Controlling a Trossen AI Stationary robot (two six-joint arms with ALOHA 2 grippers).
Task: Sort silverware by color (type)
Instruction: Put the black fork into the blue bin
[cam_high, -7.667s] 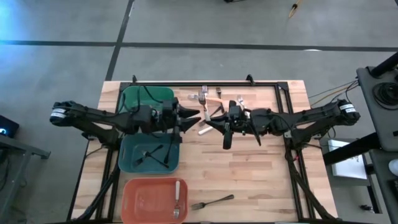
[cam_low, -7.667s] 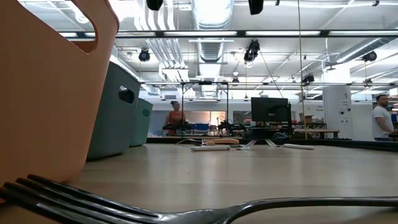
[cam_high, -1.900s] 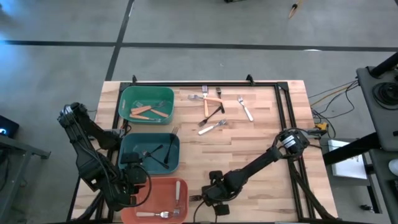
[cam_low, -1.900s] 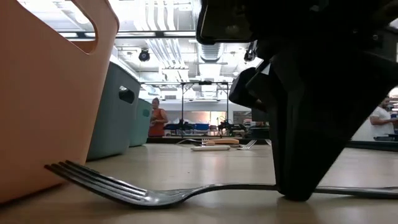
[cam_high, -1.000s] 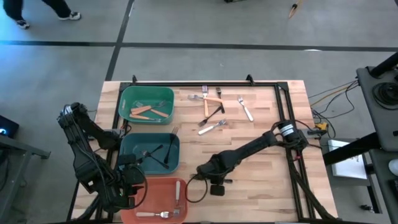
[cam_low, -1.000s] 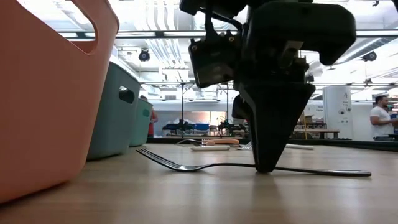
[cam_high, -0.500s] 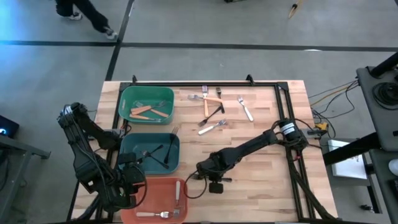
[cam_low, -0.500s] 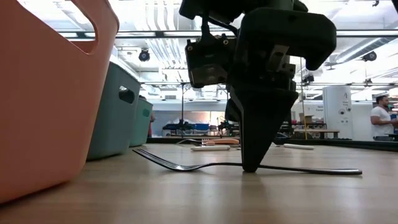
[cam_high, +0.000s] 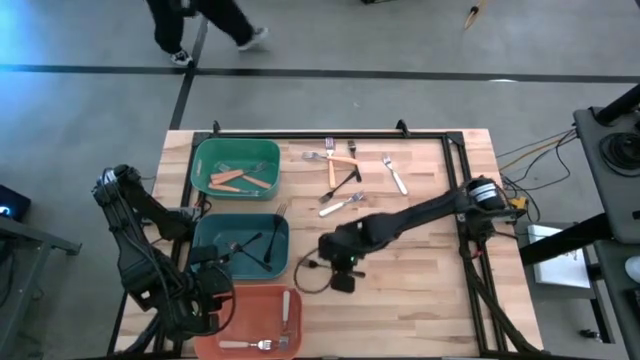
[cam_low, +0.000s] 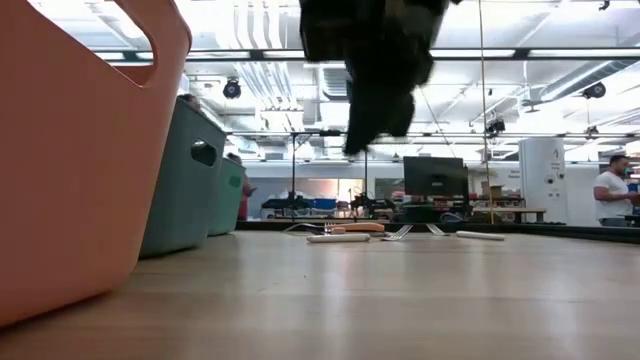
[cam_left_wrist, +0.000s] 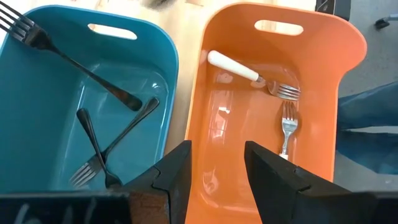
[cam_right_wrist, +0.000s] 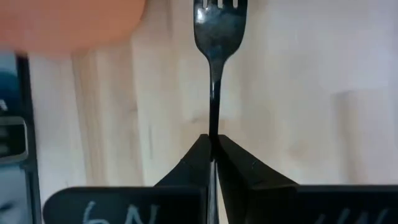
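The right pincer (cam_right_wrist: 213, 149) is pressed together on the thin stem of a dark metal fork (cam_right_wrist: 215, 37), whose tines point away from it over the pale, grained wooden tabletop (cam_high: 420, 270). In the high view that pincer (cam_high: 335, 262) sits just beside the teal bin (cam_high: 215, 262), lifted clear of the boards. The left pincer (cam_left_wrist: 216, 165) hangs with its fingers spread above the glossy salmon bin (cam_left_wrist: 323, 74), which holds two white-handled forks. The teal bin holds three black forks (cam_left_wrist: 93, 149), crossed. The round-cornered green bin (cam_high: 208, 160) holds orange-pink-handled forks (cam_high: 238, 180). More forks (cam_high: 345, 180) lie scattered at the tabletop's far edge.
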